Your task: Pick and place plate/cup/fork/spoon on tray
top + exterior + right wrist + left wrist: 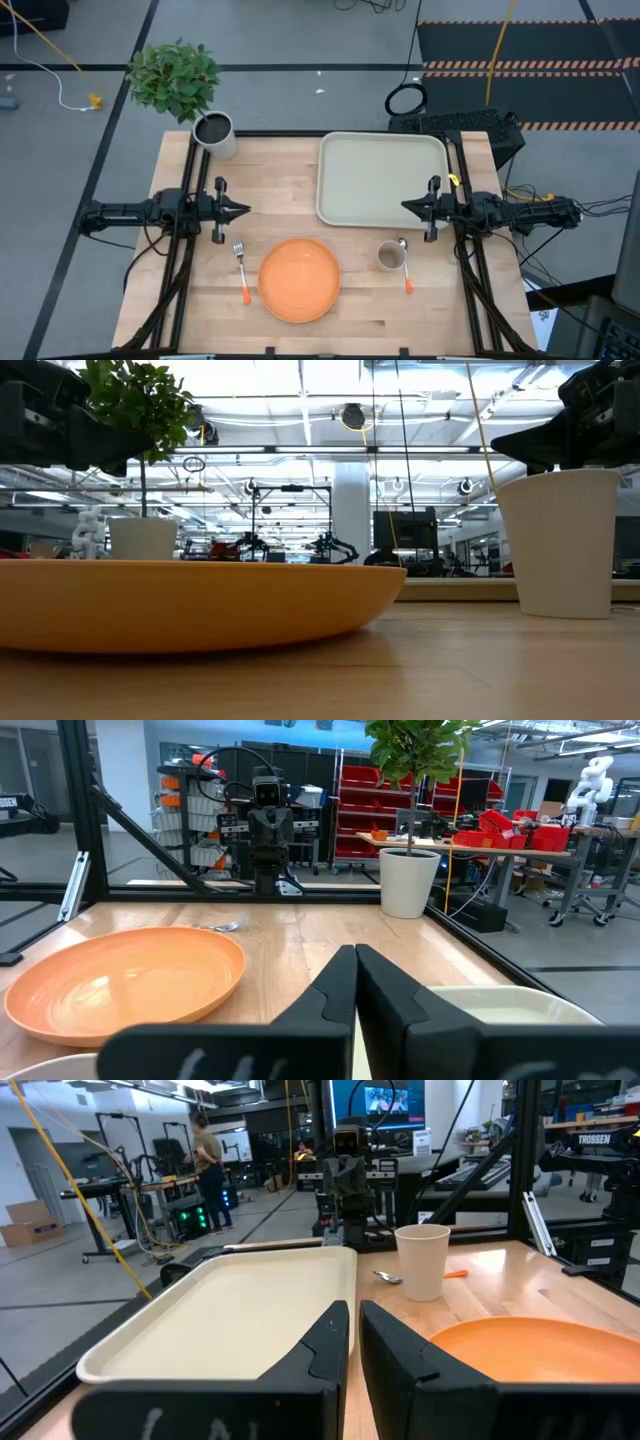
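The orange plate (299, 279) lies flat on the table near its front edge; it also shows in the low view (190, 600). The beige cup (390, 257) stands upright to its right. The spoon (405, 265) lies just right of the cup. The fork (241, 270) lies left of the plate. The pale tray (381, 178) lies at the far right. My left gripper (243, 211) hovers at the table's left, shut and empty. My right gripper (408, 206) hovers over the tray's near right part, shut and empty.
A light pot with dark soil (214, 131) stands at the far left corner, with a leafy plant (175, 76) growing in it. Dark frame rails (195, 250) run along both sides of the table. People and equipment show in the room beyond.
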You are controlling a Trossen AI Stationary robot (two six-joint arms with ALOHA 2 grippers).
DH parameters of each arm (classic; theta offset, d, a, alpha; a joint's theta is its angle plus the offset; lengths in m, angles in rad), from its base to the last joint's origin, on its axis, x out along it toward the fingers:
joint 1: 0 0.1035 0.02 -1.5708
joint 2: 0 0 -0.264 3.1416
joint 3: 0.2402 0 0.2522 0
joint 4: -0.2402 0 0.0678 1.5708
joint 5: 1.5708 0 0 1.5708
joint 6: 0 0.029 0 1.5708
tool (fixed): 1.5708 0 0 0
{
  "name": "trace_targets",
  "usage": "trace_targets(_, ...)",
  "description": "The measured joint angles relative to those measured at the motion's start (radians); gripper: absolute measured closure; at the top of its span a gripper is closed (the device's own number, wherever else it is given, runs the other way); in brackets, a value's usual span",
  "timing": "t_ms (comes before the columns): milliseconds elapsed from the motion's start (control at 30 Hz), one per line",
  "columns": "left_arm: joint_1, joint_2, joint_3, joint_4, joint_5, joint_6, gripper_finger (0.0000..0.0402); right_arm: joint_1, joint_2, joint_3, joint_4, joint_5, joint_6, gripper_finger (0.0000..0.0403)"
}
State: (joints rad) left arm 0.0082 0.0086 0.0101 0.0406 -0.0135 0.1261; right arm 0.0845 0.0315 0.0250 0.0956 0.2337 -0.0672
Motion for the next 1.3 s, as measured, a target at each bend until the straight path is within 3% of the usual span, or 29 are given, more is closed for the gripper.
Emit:
trace_targets(333,0.0,0.0,0.0,0.001,-0.013,0.0,0.0369,0.0,0.0,0.006,0.126,-0.006,0.018,0.0403)
trace_targets(600,0.0,0.0,0.0,0.023,-0.013,0.0,0.0369,0.0,0.037,0.171,0.081,-0.131,0.064,0.0403)
trace_targets(1000,0.0,0.0,0.0,0.041,-0.014,0.0,0.0369,0.001,0.377,0.525,-0.082,-0.131,0.133,0.0403)
trace_targets(1300,0.0,0.0,0.0,0.043,-0.014,0.012,0.0369,0.003,0.612,0.692,-0.156,-0.132,0.221,0.0403)
